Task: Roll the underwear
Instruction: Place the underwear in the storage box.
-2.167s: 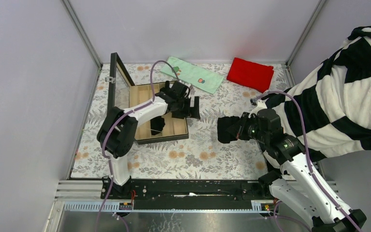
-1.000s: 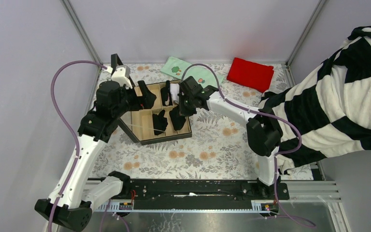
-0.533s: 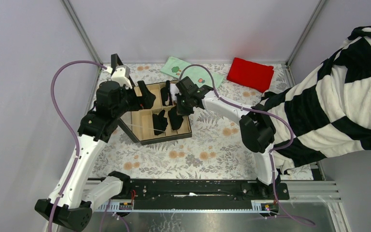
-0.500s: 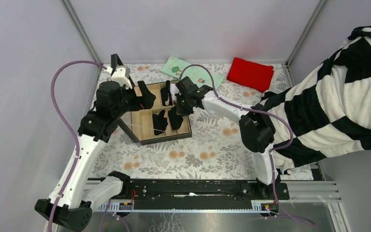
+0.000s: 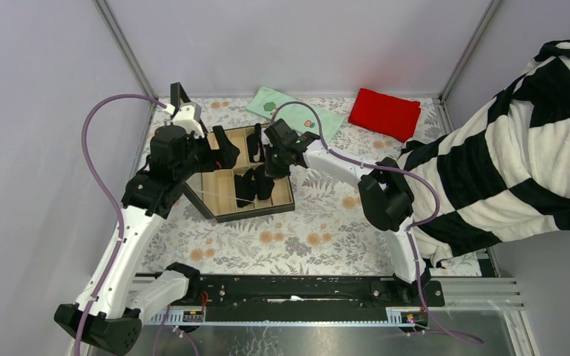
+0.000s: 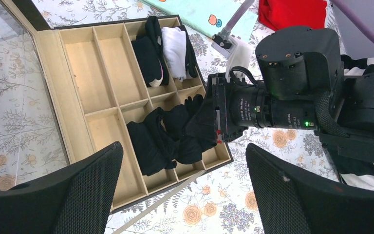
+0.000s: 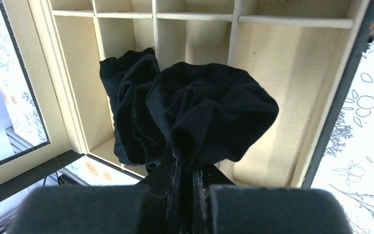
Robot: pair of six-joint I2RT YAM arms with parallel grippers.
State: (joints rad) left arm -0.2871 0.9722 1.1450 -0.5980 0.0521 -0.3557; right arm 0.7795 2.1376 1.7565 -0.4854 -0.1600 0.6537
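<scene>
The right gripper (image 7: 185,168) was clamped on a bunched underwear (image 7: 214,114), holding it over the box (image 6: 75,122), just beside another piece (image 7: 129,117) lying in a compartment. The left gripper (image 6: 182,192) hung above, jaws apart.

A red cloth (image 5: 384,113) and a mint printed cloth (image 5: 326,120) lie on the floral surface (image 5: 304,230). A striped blanket (image 5: 519,148) drapes at its edge.

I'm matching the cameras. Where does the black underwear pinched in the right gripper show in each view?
Top external: the held underwear is left of centre, at the box's near right compartments.
Left wrist: mid-frame, slightly right.
Right wrist: fills the centre.
Shared landmark: the divided wooden box.
</scene>
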